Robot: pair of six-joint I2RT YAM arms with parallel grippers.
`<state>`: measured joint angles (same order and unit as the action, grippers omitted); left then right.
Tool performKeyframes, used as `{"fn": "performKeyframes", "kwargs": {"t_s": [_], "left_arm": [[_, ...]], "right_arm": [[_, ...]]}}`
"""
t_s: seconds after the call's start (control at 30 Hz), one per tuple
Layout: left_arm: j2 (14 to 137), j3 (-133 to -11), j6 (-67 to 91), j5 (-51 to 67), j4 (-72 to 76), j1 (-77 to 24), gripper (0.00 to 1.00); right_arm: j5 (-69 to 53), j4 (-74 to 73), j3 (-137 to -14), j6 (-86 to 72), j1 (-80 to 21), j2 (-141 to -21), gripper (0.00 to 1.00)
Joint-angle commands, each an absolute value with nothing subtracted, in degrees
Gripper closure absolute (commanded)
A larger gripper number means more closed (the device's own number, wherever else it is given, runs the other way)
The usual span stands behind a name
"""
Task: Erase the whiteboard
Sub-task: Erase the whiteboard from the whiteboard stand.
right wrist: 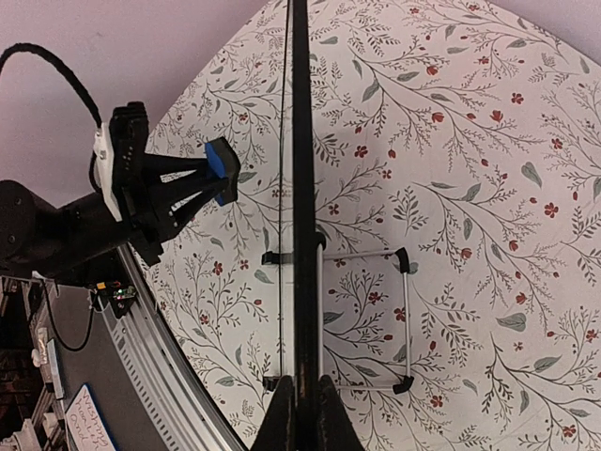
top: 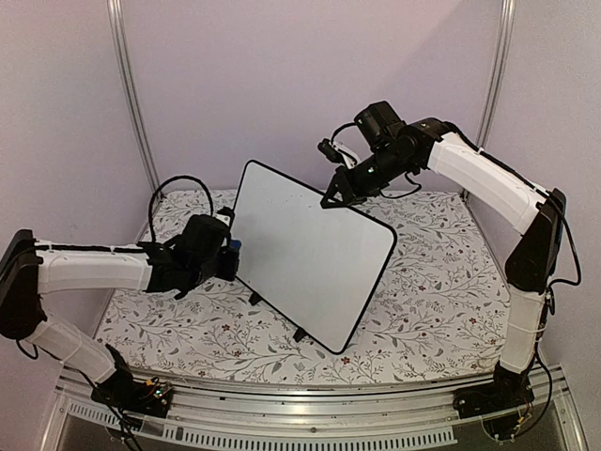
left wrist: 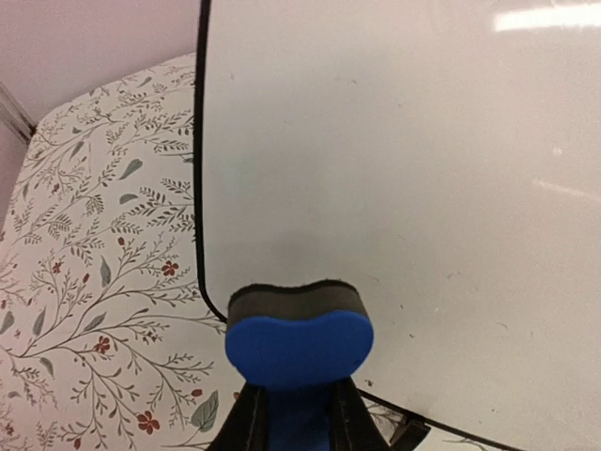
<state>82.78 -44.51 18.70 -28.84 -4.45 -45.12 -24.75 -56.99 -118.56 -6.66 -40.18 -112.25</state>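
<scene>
Pinching a blue eraser [left wrist: 299,338] by its sides, the left end effector [top: 228,256] hangs over the left part of the table [top: 432,301], about midway back. The eraser's dark felt side faces the whiteboard [top: 310,254]. The right wrist view shows a narrow gap between felt and board, so the two are just beside each other, not touching. Seen from the left wrist, the eraser lines up with the board's lower left corner.

The whiteboard stands on edge in the middle of the table on small black feet [top: 300,334], set diagonally, with its right end nearer and its left end farther back. A thin wire stand [right wrist: 406,319] props it from behind. Farther back, the right end effector [top: 334,195] is clamped on the board's top edge, the black rim running straight between its fingertips in its own wrist view.
</scene>
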Motion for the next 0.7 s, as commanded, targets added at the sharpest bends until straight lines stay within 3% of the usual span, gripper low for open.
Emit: {"fn": "performKeyframes", "kwargs": {"t_s": [0.0,0.67], "left_arm": [[77.2,-42.1,22.3,-23.0,-0.9,-38.7,1.0],[82.6,-38.0,23.8,-7.6,9.4,-35.8,1.0]], "right_arm": [[-24.7,-60.7,-117.9,-4.9,-41.9,-113.1,1.0],[-24.5,-60.7,-118.0,-4.8,-41.9,-113.1,1.0]]}}
